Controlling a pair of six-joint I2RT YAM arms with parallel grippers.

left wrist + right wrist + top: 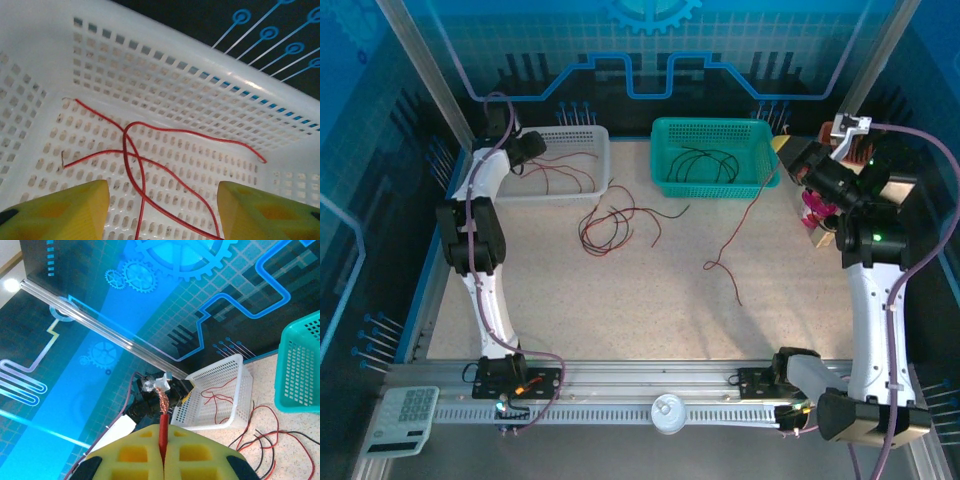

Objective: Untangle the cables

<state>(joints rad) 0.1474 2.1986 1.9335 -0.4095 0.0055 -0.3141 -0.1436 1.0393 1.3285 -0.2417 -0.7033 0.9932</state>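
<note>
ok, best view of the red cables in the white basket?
Left wrist: the red cables lie close up, crossing on the white basket floor. Top and right wrist show them small and distant.

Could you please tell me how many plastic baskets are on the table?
3. A white perforated plastic basket sits at the far left; a teal perforated plastic basket at the far centre. A red-brown one at the far right is partly hidden behind the right arm.

White arms (pixel 492 305), black joints (pixel 472 238) (yellow jaws)
</note>
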